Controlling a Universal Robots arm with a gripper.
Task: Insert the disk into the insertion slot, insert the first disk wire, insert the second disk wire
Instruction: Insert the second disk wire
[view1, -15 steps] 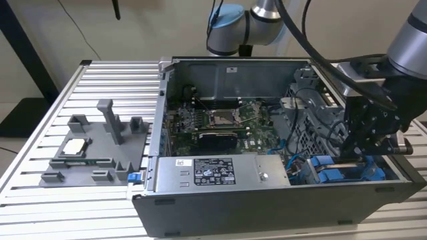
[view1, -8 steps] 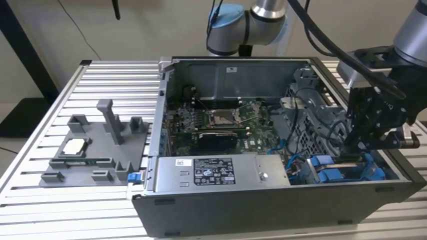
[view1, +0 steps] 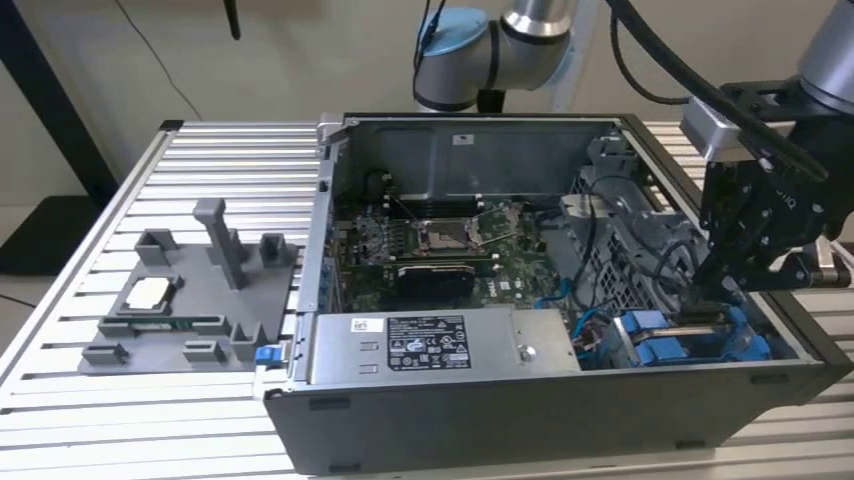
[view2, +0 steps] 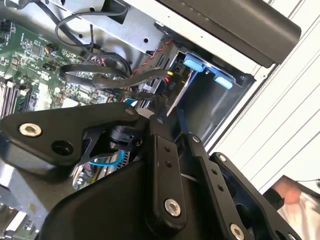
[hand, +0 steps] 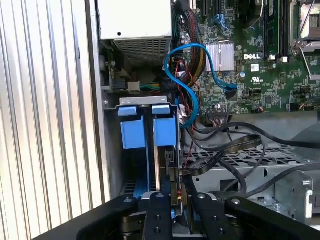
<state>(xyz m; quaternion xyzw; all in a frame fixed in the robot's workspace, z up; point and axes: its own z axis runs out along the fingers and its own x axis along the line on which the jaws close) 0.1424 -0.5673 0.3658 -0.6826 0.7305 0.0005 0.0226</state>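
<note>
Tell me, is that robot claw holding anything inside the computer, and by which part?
It seems so: the gripper appears closed on the connector end of a black disk wire, at the disk in the insertion slot beside the blue handles.

Pretty plain setup: a ribbed aluminium table (view1: 160, 210) made of slotted rails, a beige wall (view1: 307, 60) behind it at the far side, and a dark post (view1: 54, 110) at the exterior view's left. Even indoor lighting.
</note>
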